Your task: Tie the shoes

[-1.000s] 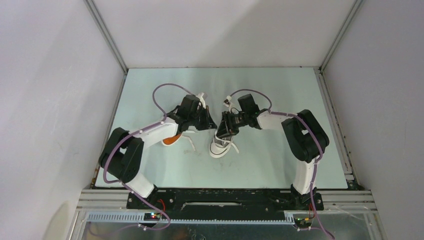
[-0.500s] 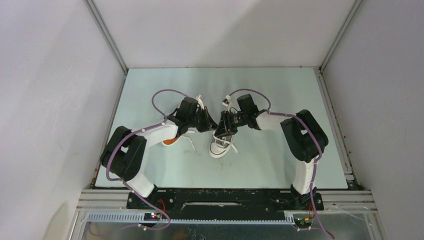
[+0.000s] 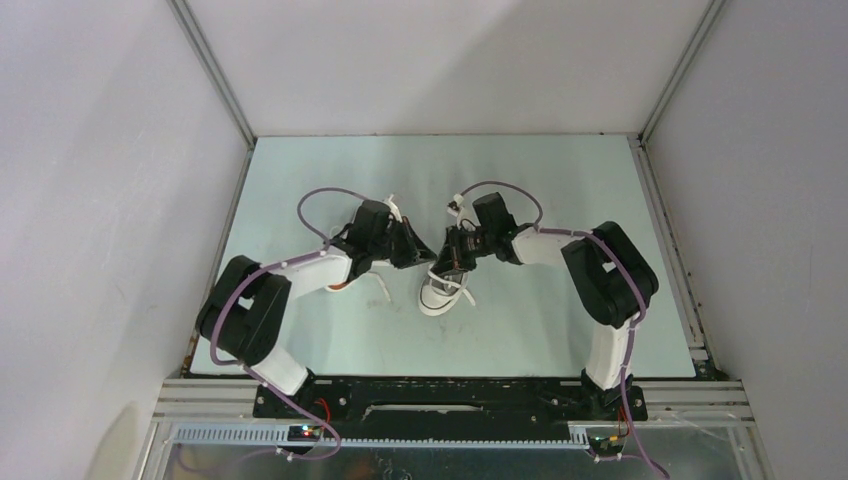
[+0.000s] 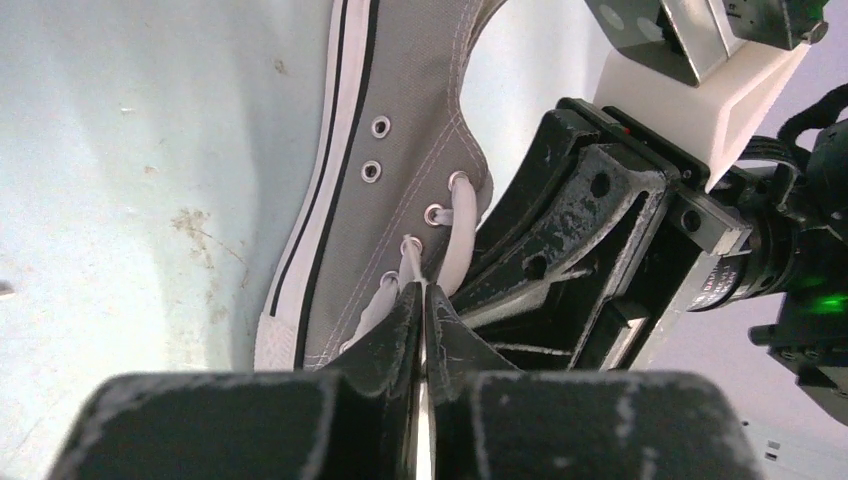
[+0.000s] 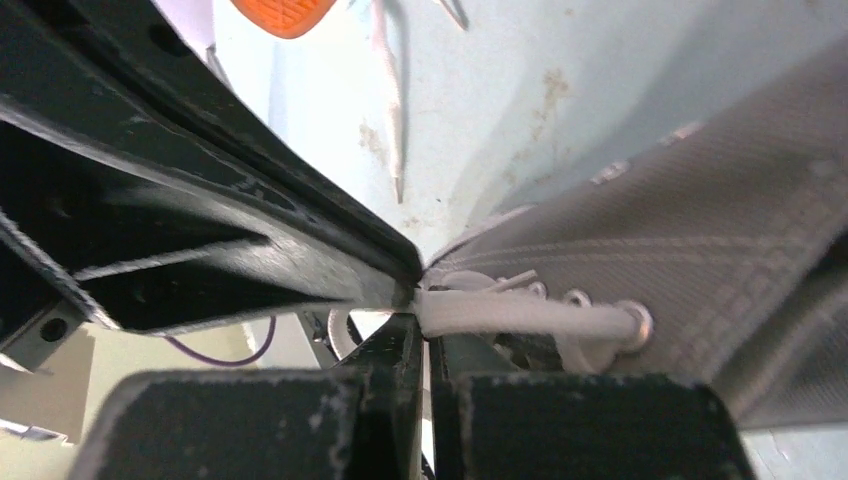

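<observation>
Top external view: both arms reach inward over the desk point(image 3: 560, 190) and meet above one shoe point(image 3: 437, 296). The shoe sits near the middle of the desk, its white toe cap pointing toward the near edge. The second shoe point(image 5: 283, 12) lies to the left, mostly hidden under the left arm, so only a bit of its orange sole shows. A loose lace end point(image 3: 380, 285) trails on the desk between the two shoes.

Left wrist view: the left tool point(image 4: 420, 300) has its fingers pressed together on a lace point(image 4: 455, 240) just below the eyelets on the shoe's grey side. A thin strip of white shows in the slit between them. The right tool's black frame is right beside it, almost touching.

Right wrist view: the right tool point(image 5: 424, 330) is also pinched tight on a strand of lace. That strand runs taut from the fingertips to a metal eyelet point(image 5: 636, 322) in the grey canvas. The left tool's finger crosses just above the pinch point. Whether both tools hold the same strand I cannot tell.
</observation>
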Tool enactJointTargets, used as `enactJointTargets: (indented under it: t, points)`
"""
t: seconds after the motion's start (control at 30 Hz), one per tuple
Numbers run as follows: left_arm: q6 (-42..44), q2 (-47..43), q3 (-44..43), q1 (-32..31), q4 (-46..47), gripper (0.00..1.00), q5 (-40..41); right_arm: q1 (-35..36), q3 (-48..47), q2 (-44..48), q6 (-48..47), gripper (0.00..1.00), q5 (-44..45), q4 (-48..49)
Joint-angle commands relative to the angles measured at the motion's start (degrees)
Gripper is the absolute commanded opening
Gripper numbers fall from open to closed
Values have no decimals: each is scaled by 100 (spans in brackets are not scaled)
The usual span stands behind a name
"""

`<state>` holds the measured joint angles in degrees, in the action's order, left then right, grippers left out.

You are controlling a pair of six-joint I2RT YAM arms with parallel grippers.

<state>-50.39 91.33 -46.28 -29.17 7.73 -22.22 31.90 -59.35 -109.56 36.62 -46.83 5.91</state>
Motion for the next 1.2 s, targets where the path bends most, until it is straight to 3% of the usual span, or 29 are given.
enactJointTargets:
  t: [0.0, 0.1, 0.23, 0.47, 0.7, 0.93, 1.17]
  points:
    - [316, -423, -21, 25, -287, 11, 257, -57, 11, 599, -337, 0, 764, -738]
    - [504, -615, -6, 25, -496, 28, 463, -11, -92, 906, -644, 0, 1574, -1707]
    - [848, -861, -38, 25, -818, 37, 607, 177, -523, 1151, -969, 0, 2534, -2734]
    - [1145, -1137, -145, 9, -1062, 41, 480, 535, -1538, 1029, -1341, 0, 3684, -3970]
    - [1251, -1336, -121, 7, -1203, 42, 527, 789, -2646, 695, -1507, 0, 3941, -4575]
    - [1166, -1452, 16, 8, -426, 46, -1, 1074, -3983, 55, -1691, 0, 4504, -5494]
    - [1208, -1479, 88, 16, -363, 46, 107, 1041, -4176, -45, -1688, 0, 4354, -5169]
